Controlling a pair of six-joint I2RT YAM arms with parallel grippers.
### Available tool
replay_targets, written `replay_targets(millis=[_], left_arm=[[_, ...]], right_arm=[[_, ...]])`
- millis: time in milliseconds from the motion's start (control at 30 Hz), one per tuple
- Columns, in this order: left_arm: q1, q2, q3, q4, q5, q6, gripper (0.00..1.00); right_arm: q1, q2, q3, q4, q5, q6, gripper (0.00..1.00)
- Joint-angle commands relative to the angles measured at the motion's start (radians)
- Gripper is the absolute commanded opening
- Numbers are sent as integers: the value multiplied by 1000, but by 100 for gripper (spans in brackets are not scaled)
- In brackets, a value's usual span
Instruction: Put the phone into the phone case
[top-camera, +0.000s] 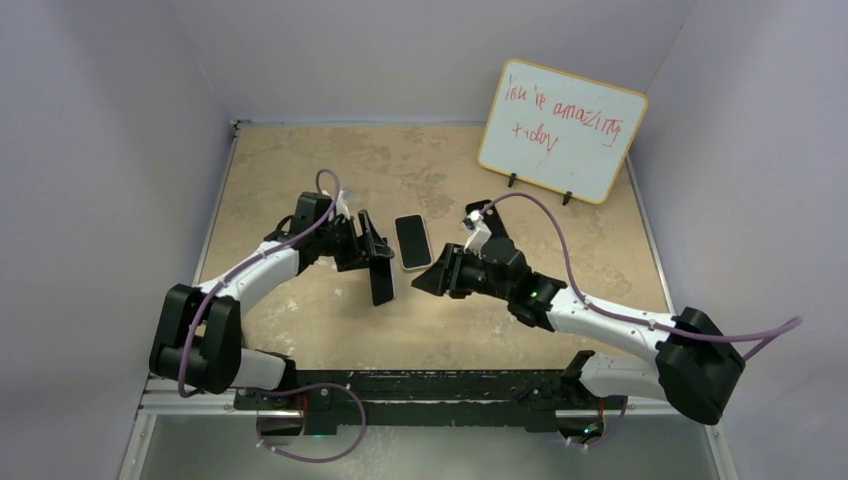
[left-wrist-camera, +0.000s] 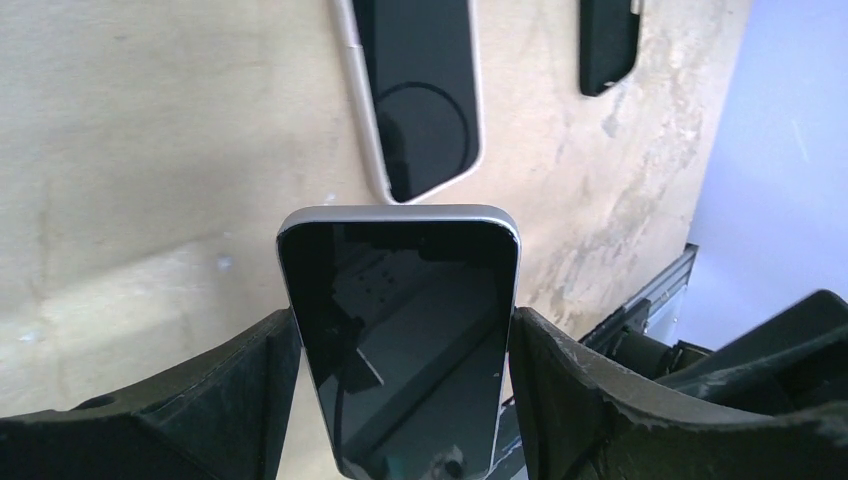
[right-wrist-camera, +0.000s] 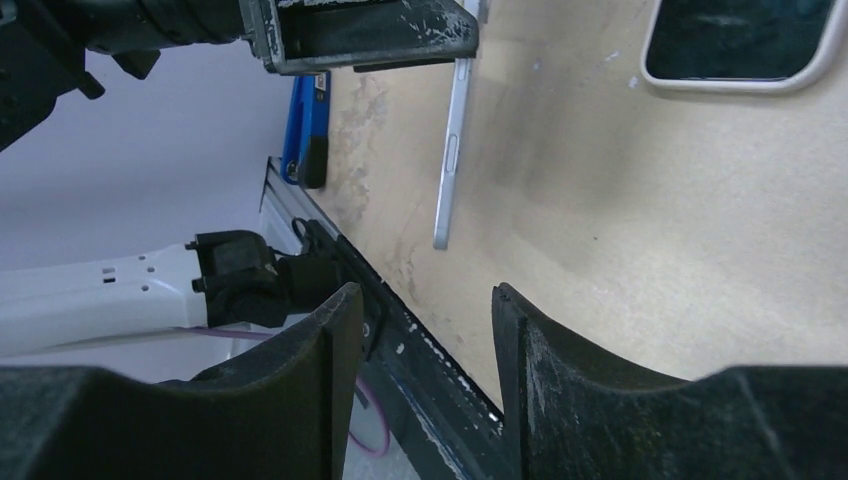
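Observation:
My left gripper (top-camera: 370, 256) is shut on a black phone (top-camera: 382, 283) with a silver frame and holds it by its long edges, above the table. In the left wrist view the phone (left-wrist-camera: 400, 290) stands between my fingers (left-wrist-camera: 250, 380). Another phone, white-rimmed with a dark screen, lies flat just right of the held phone, and also shows in the left wrist view (left-wrist-camera: 420, 90) and the right wrist view (right-wrist-camera: 740, 45). My right gripper (top-camera: 424, 281) is open and empty, just below the white-rimmed phone. In the right wrist view (right-wrist-camera: 425, 295) the held phone (right-wrist-camera: 452, 150) appears edge-on.
A whiteboard (top-camera: 560, 130) with red writing stands at the back right. The black rail (top-camera: 440, 385) with the arm bases runs along the near edge. A blue object (right-wrist-camera: 310, 110) sits by the rail. Grey walls close in the tan table (top-camera: 300, 160).

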Motion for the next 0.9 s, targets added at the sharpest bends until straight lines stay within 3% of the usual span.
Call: replay_targets(millis=[0,267,600,867], left_arm=[[-55,-58,-1,88,23,-73,39],[-154,-53,10,120,-8,-114,38],[-197,-47,13,131,-18,-128,38],[-219,-58,23,138,-22,-142,40]], right_arm=[[29,48,76,25,-4,14,54],[53,114,111,14,17,12,56],[58,209,104,42,36,16,52],[58,219,103,32,56,2,27]])
